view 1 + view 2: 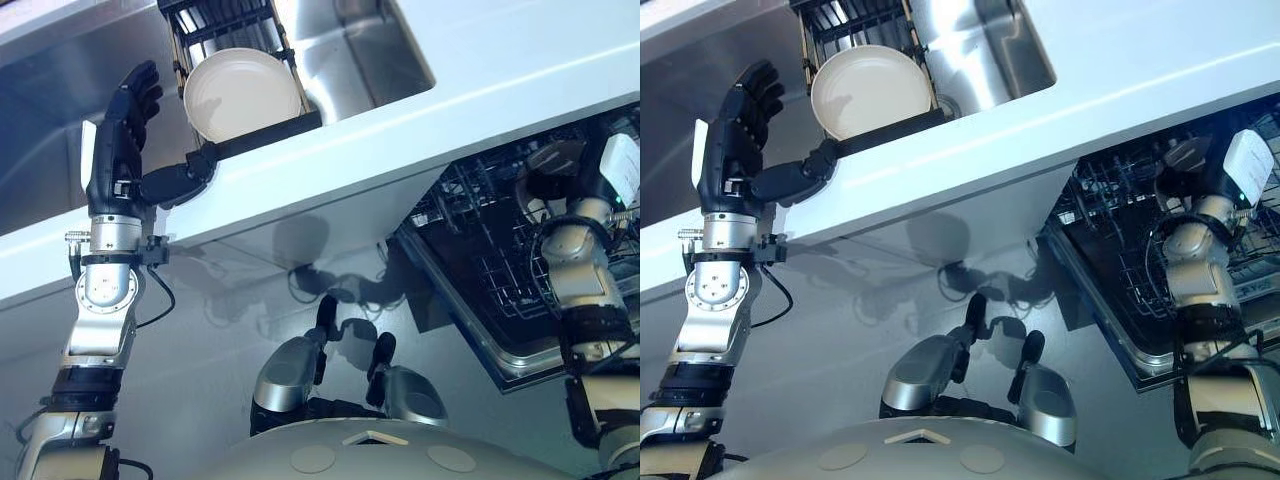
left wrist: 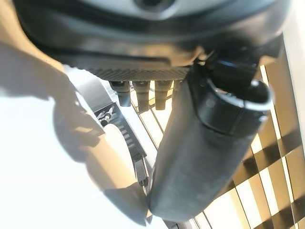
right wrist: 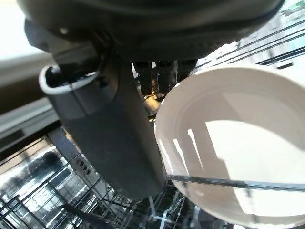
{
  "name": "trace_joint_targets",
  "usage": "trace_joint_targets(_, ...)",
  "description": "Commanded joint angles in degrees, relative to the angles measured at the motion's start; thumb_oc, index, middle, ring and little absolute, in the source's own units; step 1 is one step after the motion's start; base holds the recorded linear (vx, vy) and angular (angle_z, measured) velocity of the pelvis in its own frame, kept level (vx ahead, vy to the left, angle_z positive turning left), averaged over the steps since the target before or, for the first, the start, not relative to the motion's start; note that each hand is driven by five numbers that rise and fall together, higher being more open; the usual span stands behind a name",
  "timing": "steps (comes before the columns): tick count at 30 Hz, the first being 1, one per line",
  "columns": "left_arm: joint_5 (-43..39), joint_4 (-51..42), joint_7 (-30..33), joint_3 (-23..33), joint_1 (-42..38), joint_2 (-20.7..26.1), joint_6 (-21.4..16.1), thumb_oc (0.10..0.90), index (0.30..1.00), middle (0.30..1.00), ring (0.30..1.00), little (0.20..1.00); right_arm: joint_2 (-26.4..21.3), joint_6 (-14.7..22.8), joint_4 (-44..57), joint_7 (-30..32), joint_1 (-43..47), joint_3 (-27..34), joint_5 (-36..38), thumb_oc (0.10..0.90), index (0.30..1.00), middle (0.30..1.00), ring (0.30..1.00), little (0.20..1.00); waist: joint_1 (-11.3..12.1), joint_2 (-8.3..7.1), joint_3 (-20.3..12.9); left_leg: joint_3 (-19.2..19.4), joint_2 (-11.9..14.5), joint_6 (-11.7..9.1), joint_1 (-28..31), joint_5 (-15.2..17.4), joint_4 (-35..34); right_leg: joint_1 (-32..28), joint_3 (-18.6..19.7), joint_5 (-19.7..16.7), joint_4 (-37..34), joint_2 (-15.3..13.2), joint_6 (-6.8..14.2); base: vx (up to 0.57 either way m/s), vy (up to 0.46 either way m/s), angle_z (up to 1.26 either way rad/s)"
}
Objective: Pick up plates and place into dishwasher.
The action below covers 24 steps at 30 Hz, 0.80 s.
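A cream plate stands on edge in a black dish rack inside the steel sink. My left hand is raised just left of that rack, fingers nearly straight and open. Its thumb reaches toward the rack's near corner, below the plate. My right hand is down in the dishwasher's wire rack. In the right wrist view a white plate sits among the rack wires, one wire crossing its front. The right thumb lies straight beside its rim and the fingers extend past it.
A white counter runs between the sink and the dishwasher below it. The dishwasher's rack is pulled out over its lowered door. Dark tines fill the rack around my right hand.
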<state>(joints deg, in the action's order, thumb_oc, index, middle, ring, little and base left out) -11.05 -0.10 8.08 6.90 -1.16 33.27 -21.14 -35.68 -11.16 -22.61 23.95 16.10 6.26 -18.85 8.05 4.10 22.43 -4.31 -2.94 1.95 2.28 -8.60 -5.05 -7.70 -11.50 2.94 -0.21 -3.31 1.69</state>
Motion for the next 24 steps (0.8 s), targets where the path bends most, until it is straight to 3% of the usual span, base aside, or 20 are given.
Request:
trace_joint_targets(1,2.27,-2.76,0.14,1.20,0.96,-0.77,-3.53,0.800,0.900,0.900,0.900,0.900,-4.29,3.81,4.26,2.68,-2.80,1.06,0.18,0.800,0.900,0.900,0.900,0.900,-2.76,-1.04,-12.65,3.85,-1.28,-0.58,3.93,9.88,1.56,3.51,0.31,1.28,3.17,1.13,2.63,-0.01,-0.002,-0.09)
trace_joint_targets(8,4.33,-1.89,-0.42,2.07,0.82,-0.36,-1.93,0.800,0.900,0.900,0.900,0.900,-2.61,2.58,6.39,3.19,-5.12,2.36,1.26,0.800,0.900,0.900,0.900,0.900,-3.65,-1.60,-14.97,5.60,-0.96,-0.72,6.45,10.91,0.23,0.89,0.64,0.89,0.44,1.17,3.08,-0.05,-0.004,-0.18)
trace_joint_targets(18,14.29,2.80,2.48,3.27,-2.32,5.12,1.39,0.800,0.900,0.900,0.900,0.900,0.81,14.19,12.88,4.41,-7.89,3.30,10.16,0.800,0.900,0.900,0.900,0.900,-6.22,-1.23,-17.33,9.10,-0.48,-0.97,7.66,11.88,0.06,0.10,1.41,-0.02,-1.67,0.96,3.93,-0.10,0.029,-0.17)
trace_joint_targets(21,17.56,5.48,3.39,4.20,-3.47,7.11,4.78,0.800,0.900,0.900,0.900,0.900,2.36,20.34,15.25,-0.73,-8.82,3.41,17.15,0.800,0.900,0.900,0.900,0.900,-7.14,-0.90,-17.84,10.06,-0.43,-0.91,7.75,12.03,0.14,0.35,1.68,-0.02,-1.56,0.87,4.04,-0.07,0.050,-0.17)
trace_joint_targets(24,20.88,9.00,3.92,5.62,-3.78,9.37,7.36,0.800,0.900,0.900,0.900,0.900,4.50,23.46,18.00,-15.80,-10.66,2.72,28.87,0.800,0.900,0.900,0.900,0.900,-8.18,-0.69,-18.22,10.72,-0.56,-0.77,7.75,12.11,0.14,0.69,2.04,-0.05,-1.43,0.76,4.08,-0.05,0.058,-0.21)
